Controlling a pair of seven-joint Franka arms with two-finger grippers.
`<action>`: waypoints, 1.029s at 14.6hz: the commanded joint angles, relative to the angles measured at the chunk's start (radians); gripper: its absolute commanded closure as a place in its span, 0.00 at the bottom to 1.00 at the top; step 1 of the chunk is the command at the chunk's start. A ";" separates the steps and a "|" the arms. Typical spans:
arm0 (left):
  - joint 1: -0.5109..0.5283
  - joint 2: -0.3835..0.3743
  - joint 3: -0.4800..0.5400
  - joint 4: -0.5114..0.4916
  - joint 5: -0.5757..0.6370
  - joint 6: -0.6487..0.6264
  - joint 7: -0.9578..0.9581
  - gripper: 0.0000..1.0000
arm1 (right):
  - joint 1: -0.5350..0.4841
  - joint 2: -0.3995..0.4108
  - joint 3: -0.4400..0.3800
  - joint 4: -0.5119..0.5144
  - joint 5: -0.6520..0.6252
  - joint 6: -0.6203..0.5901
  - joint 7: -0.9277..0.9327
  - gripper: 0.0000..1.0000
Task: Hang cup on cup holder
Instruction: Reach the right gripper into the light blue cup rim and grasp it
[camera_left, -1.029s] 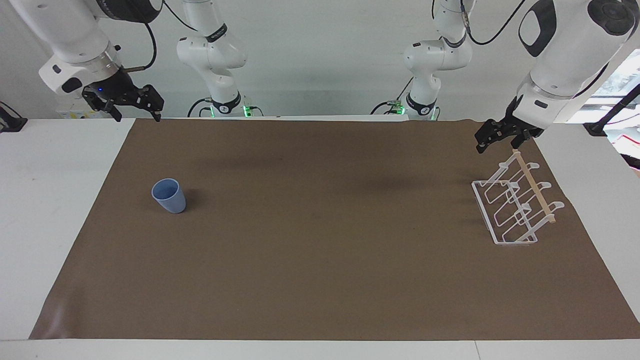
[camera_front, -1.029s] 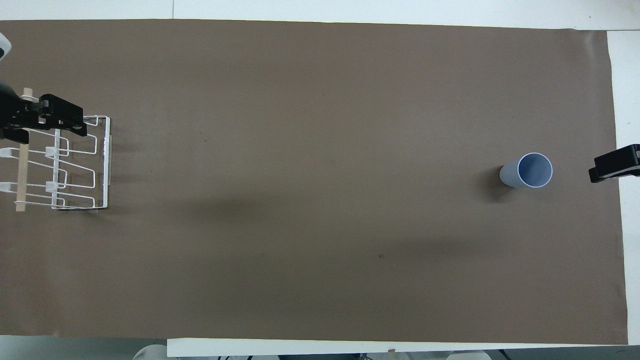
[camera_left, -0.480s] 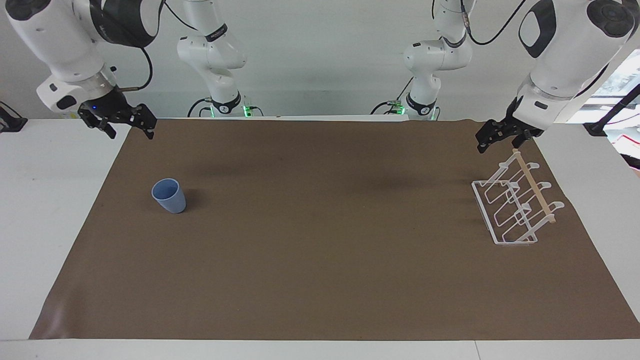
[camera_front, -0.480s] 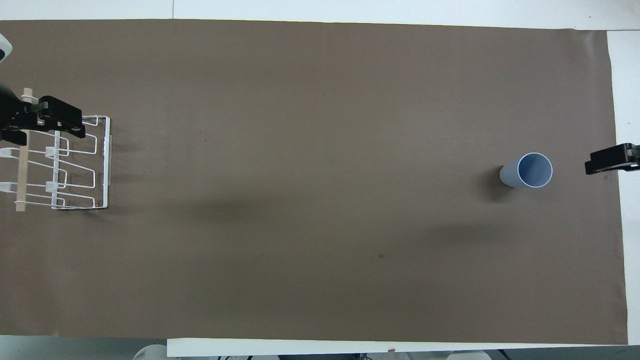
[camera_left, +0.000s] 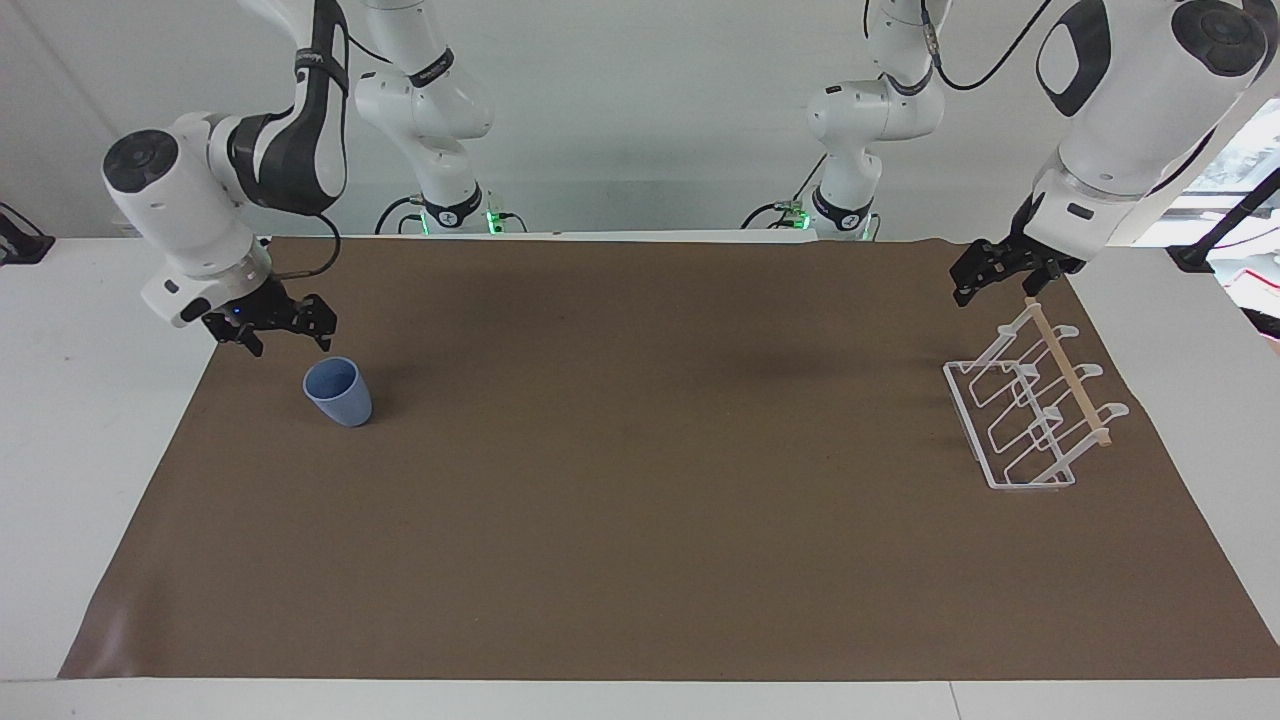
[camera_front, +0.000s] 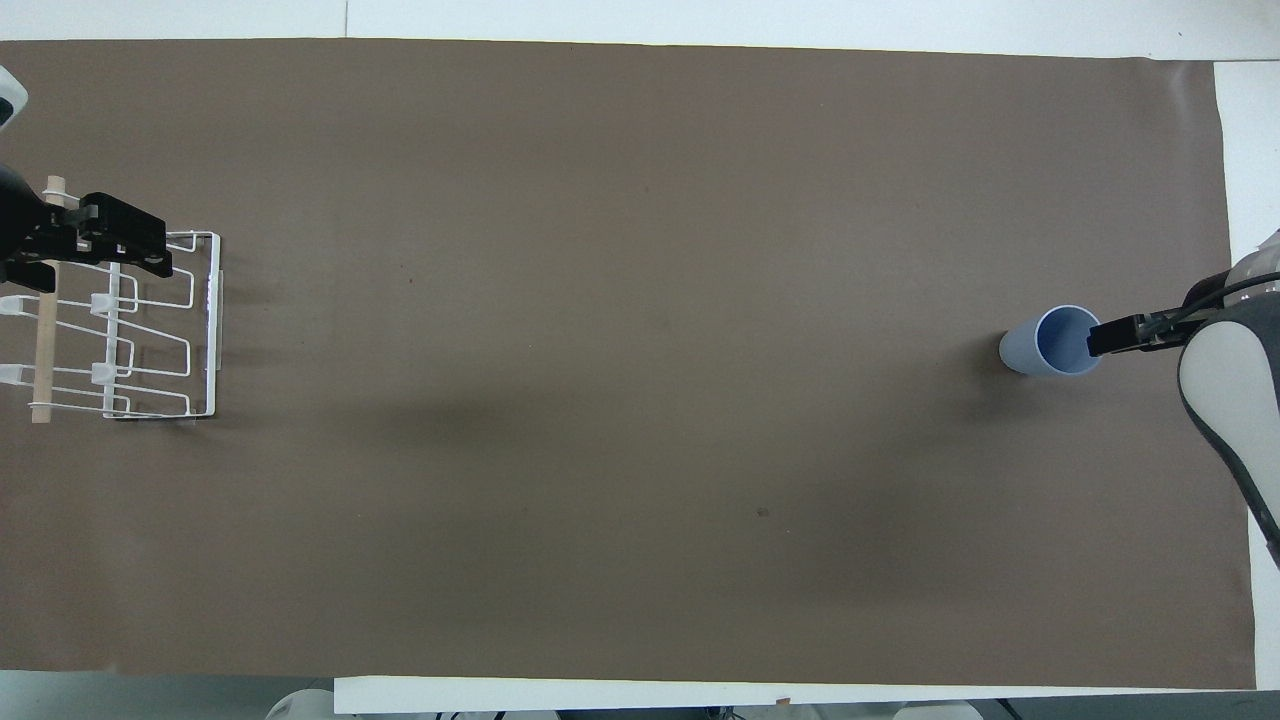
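Facing view: we see our right gripper (camera_left: 285, 339) with its jaws spread wide and nothing in them, higher than the upright cup (camera_left: 338, 392), not touching it. Our left gripper (camera_left: 1000, 284), jaws also wide and unloaded, waits just above the cup holder (camera_left: 1030, 410).

White table (camera_left: 60, 400); brown mat (camera_left: 640, 520) carries cup (camera_left: 338, 392), cup holder (camera_left: 1030, 410).

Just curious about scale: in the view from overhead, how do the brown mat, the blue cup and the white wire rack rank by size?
1. brown mat
2. white wire rack
3. blue cup
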 joint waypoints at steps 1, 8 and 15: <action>-0.013 -0.001 0.005 0.000 0.022 -0.005 -0.018 0.00 | -0.012 0.044 0.007 -0.003 0.033 0.047 -0.032 0.00; -0.011 -0.001 0.005 -0.002 0.022 -0.008 -0.018 0.00 | -0.014 0.074 0.007 -0.028 0.087 0.088 -0.078 0.18; -0.005 -0.002 0.005 -0.002 0.020 -0.016 -0.024 0.00 | -0.004 0.071 0.007 -0.054 0.086 0.139 -0.079 1.00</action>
